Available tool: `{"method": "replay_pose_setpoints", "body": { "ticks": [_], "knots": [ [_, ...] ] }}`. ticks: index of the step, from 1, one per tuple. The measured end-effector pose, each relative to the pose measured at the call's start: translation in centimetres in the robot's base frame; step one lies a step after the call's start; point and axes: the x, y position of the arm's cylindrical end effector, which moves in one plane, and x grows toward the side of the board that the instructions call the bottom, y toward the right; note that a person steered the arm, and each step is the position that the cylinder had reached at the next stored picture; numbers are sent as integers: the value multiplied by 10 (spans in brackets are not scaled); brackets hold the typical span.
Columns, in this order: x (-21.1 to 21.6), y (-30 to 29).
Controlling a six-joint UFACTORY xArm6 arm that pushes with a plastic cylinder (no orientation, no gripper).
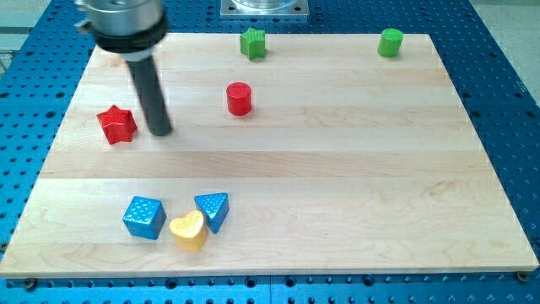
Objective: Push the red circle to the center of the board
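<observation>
1. Toward the view's left, a red star block (116, 124) lies flat on the wooden board (337, 169), well in from the board's left edge and in its upper half.
2. Just right of the red star, my tip (162, 132) rests on the board. A narrow strip of bare wood separates the two; they are close but not touching.
3. The arm carries no jaws or clamp. It ends in a straight dark rod (150, 89) that rises from the tip, leaning slightly toward the view's left, into a blurred grey and black housing (124, 21) at the view's top left.
4. Below the tip, near the board's bottom edge, three blocks sit in a tight cluster: a blue cube (143, 217) on the left, a yellow heart (188, 230) in the middle and a blue triangle (213, 209) on the right. The heart sits against the triangle and very close to the cube.
5. Right of the tip, the red circle (240, 98) stands upright on the board's upper half, left of the board's middle and above it. It stands apart from the tip, with bare wood on all sides.
6. Above the red circle, a green star block (253, 43) sits at the board's top edge.
7. Far right along the same top edge stands a green cylinder (390, 42), well apart from every other block.
8. Around the board, a blue perforated table (506, 127) is visible on all sides.
</observation>
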Motion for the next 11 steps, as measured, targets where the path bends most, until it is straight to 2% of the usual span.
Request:
{"method": "replay_pose_setpoints", "body": {
  "ticks": [1,2,4,6,8,9,10,11],
  "knots": [
    [3,-43],
    [-31,-6],
    [-27,73],
    [-79,97],
    [-72,136],
    [-34,191],
    [-47,183],
    [-57,150]
  ]
}}
